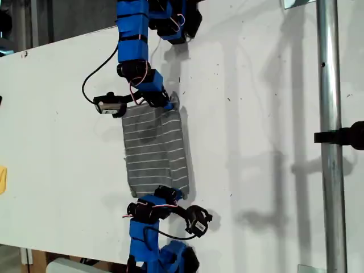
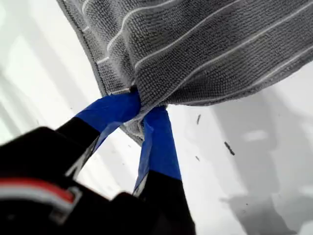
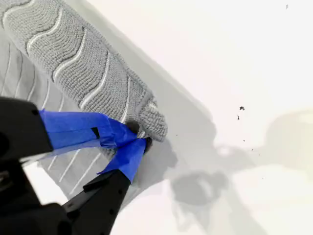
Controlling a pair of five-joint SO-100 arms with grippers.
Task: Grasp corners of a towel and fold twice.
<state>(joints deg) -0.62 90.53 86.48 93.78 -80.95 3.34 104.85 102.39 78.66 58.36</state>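
My first tool (image 2: 142, 110), two fingers wrapped in blue tape on a black body, is pressed together on the edge of the dark grey soft towel with thin white stripes (image 2: 205, 39). The fabric bunches where the tips meet, and the cloth hangs lifted off the white desk (image 2: 254, 161) beyond that point.

My second tool (image 3: 139, 134), taped blue the same way, is also pinched closed, gripping a rounded grey corner (image 3: 154, 122) of the towel. The cloth next to that corner is rolled over on itself and raised, while the rest lies flat behind the fingers.

In the exterior view the towel (image 1: 154, 148) lies as a narrow upright rectangle on the desk (image 1: 256, 114). One blue arm's tool (image 1: 164, 102) meets its upper end and another's (image 1: 169, 193) its lower end, both on the side toward the exterior view's right; I cannot tell which is which. A small yellow object (image 1: 2, 179) sits well apart from the towel at the exterior view's left edge, and a shiny metal pole (image 1: 330, 142) stands well beyond the towel toward the right.
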